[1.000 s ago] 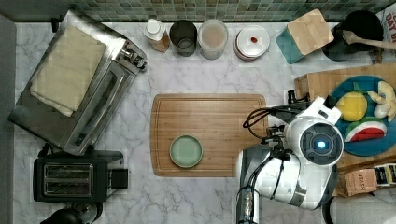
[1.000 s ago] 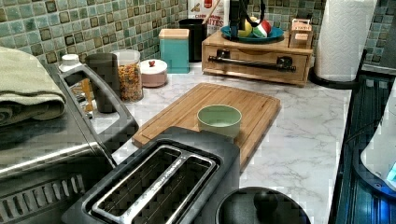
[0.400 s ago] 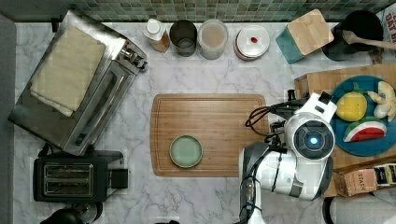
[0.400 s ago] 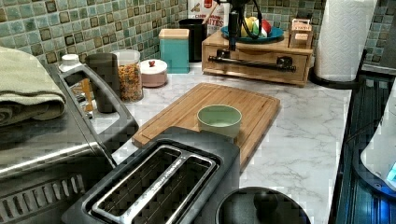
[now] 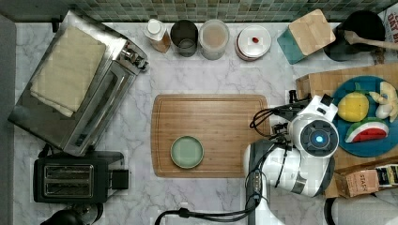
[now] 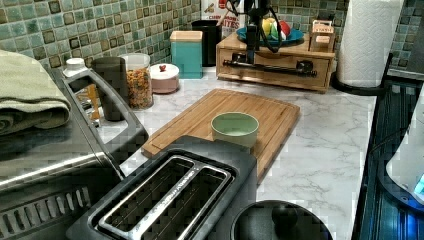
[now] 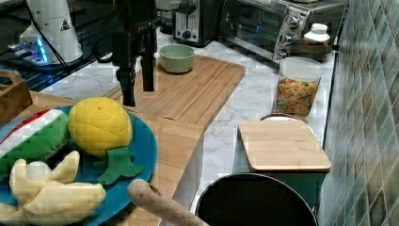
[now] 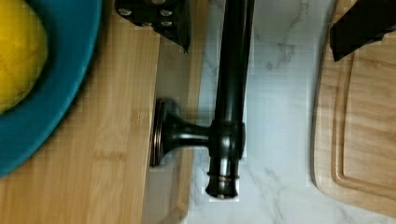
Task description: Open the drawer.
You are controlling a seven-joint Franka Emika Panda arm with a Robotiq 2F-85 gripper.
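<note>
The hand (image 8: 261, 23), fingers spread, straddles the drawer (image 6: 280, 62)'s black bar handle (image 8: 229, 93), which runs along the drawer front facing the cutting board (image 5: 211, 131).

top view overhead, left and right views low, opposed, sharing cutting board (image 5: 209, 136)

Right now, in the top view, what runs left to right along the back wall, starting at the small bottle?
Bottle → dark cup → cereal jar → pink lidded dish → teal box with wooden lid → black pot holding a wooden spoon.
</note>
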